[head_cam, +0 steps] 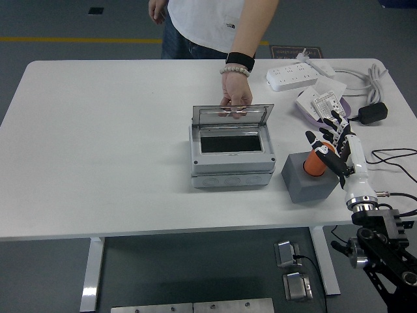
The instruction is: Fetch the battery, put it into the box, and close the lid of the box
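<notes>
My right hand point(329, 145) is open at the orange battery point(316, 162), which sits on a grey block point(306, 179) beside the box point(231, 160). A person's hand point(236, 94) holds the lid point(233, 115) up.

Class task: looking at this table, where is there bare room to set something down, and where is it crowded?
Free: the whole stretch of white table left of the grey box, and the strip along the near edge. Crowded: the right side, with power strip, cables, grey block, orange battery and right hand.
</notes>
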Robot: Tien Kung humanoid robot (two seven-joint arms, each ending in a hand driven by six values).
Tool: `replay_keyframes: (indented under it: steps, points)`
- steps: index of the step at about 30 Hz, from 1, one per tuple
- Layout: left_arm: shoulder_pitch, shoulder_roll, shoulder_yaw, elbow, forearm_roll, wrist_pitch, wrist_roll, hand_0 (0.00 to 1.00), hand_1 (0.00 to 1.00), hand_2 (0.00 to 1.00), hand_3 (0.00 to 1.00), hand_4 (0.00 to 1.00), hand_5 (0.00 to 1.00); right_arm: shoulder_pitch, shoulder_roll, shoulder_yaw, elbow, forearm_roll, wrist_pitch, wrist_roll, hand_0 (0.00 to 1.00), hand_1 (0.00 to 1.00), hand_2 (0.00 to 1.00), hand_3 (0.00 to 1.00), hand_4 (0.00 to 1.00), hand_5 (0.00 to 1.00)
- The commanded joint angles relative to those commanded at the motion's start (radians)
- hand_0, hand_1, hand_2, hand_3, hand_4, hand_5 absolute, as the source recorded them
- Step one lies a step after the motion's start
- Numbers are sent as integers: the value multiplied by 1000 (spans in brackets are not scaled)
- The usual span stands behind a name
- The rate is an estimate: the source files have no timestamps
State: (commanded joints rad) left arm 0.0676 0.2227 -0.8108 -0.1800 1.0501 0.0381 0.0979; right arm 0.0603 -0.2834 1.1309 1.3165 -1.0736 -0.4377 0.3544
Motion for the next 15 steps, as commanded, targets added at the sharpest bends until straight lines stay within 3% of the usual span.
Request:
replay_keyframes:
  steps: [15]
  points:
    - [-3,0,1,0,1,0,-2,397,562,513,488,2,2,2,0,-24,-33,29,1,16,806,760,804,882,931,425]
